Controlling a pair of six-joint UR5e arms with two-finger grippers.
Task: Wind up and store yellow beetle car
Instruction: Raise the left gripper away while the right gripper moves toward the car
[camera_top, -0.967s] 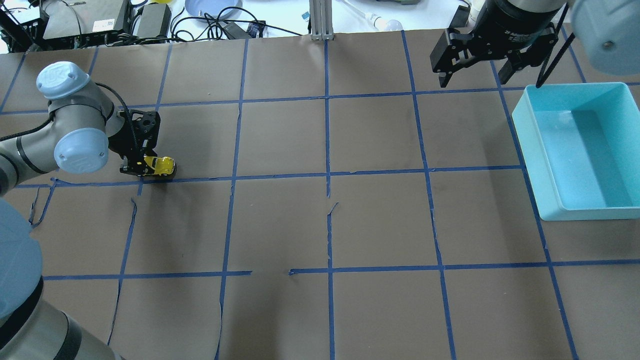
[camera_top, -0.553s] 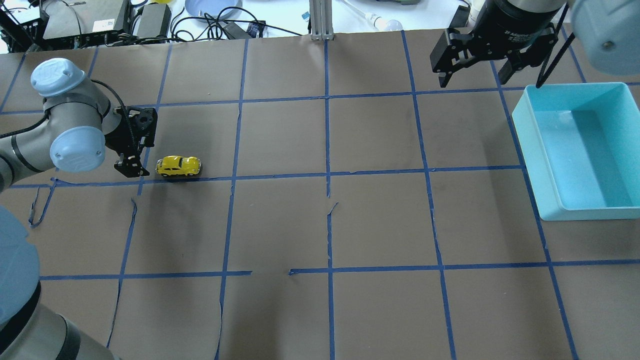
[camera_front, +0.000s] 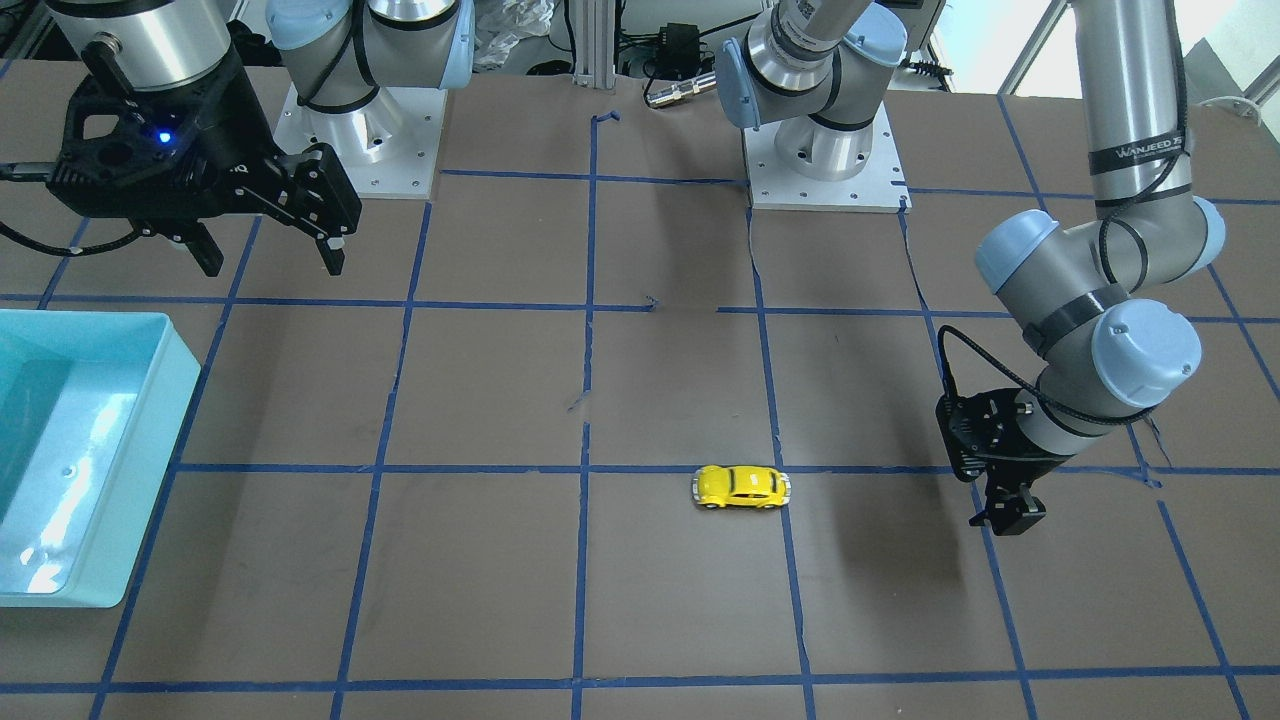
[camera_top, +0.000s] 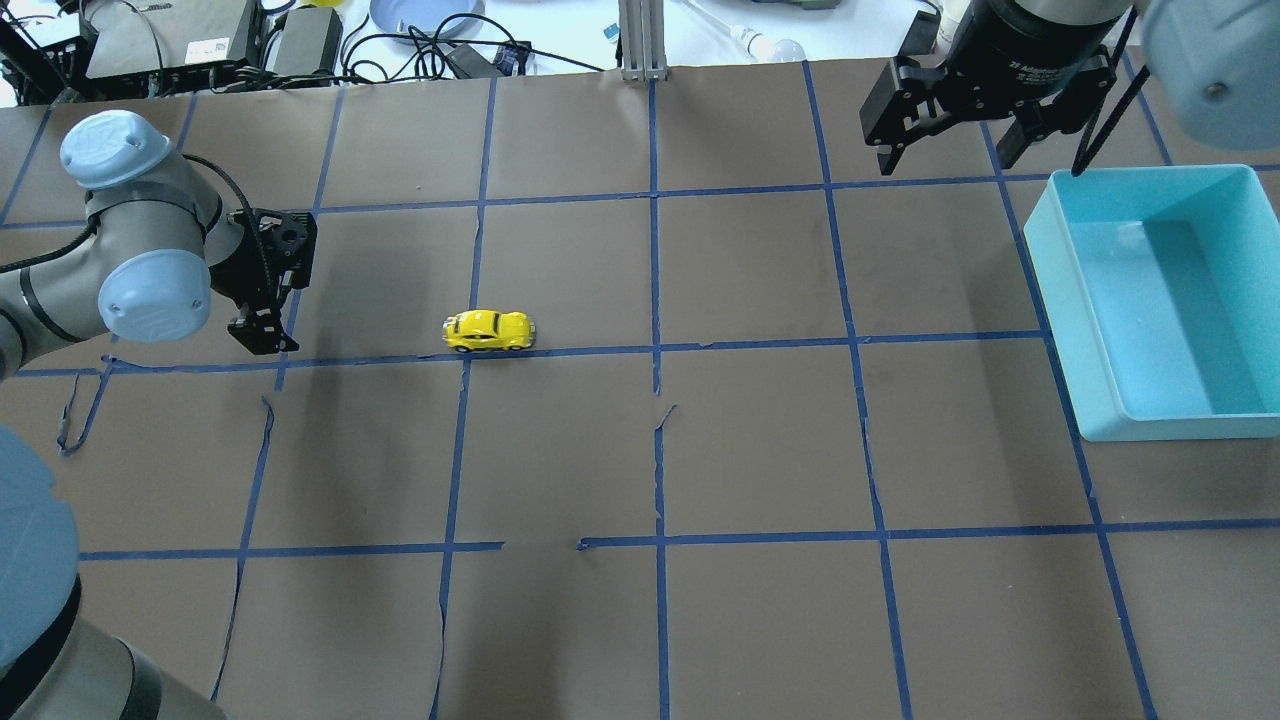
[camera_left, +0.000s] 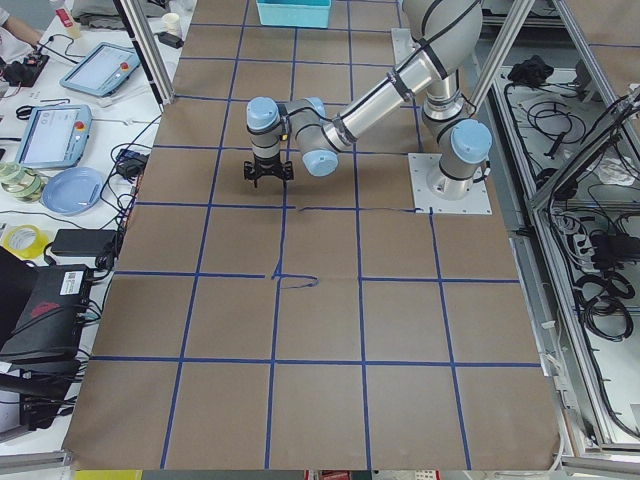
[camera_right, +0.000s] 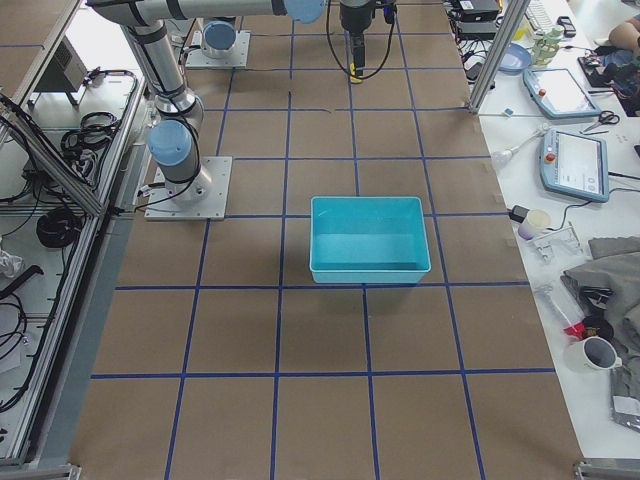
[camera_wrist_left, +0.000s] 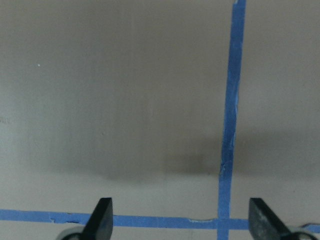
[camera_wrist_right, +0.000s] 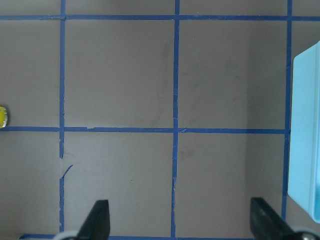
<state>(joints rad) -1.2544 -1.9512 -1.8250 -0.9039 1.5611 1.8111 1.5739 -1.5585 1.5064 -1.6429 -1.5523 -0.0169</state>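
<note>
**Position of the task item.** The yellow beetle car stands on its wheels on the worktop, free of both claws. It sits just beside a blue tape line that runs across the robot's front. Its long axis lies parallel to that line, running from the robot's left to its right. The car is not in the teal bin, which stands at the robot's right, well apart from it.

**Relation governing the next move.** The left claw is the nearer one. The car lies to that claw's right, along the same tape line, with bare worktop between them. The right claw hangs high by the far corner of the bin, farther from the car. In the right wrist view only a yellow sliver of the car shows at the edge. Judgement: storing calls for a grasp across the car's narrow width, with the fingers square to its long axis.

**Claw state.**
- Left claw: fingers spread wide, low over the worktop, holding nothing.
- Right claw: fingers spread wide, holding nothing.
</note>
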